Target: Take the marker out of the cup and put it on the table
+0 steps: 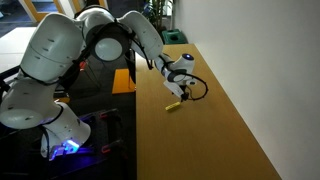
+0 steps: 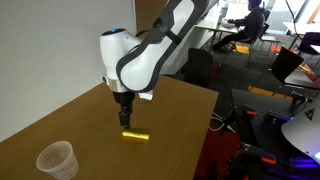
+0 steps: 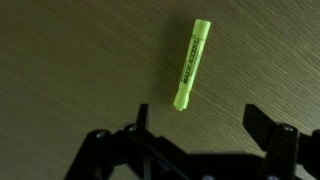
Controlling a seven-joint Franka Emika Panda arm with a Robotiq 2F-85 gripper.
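The yellow-green marker (image 3: 190, 65) lies flat on the light brown wooden table (image 3: 70, 60). It also shows in both exterior views (image 1: 172, 105) (image 2: 135, 135). My gripper (image 3: 198, 118) is open and empty, a little above the marker; it shows in both exterior views (image 1: 181, 91) (image 2: 124, 120) just above and beside the marker. The translucent whitish cup (image 2: 57, 160) stands upright and empty near the table's front corner, well apart from the marker. The cup is out of view in the wrist view.
The table (image 2: 170, 110) is long, with its edge close to the marker (image 1: 140, 110). Beyond the edge are dark office chairs (image 2: 295, 65), a seated person (image 2: 250, 20) and robot base gear (image 1: 70, 140).
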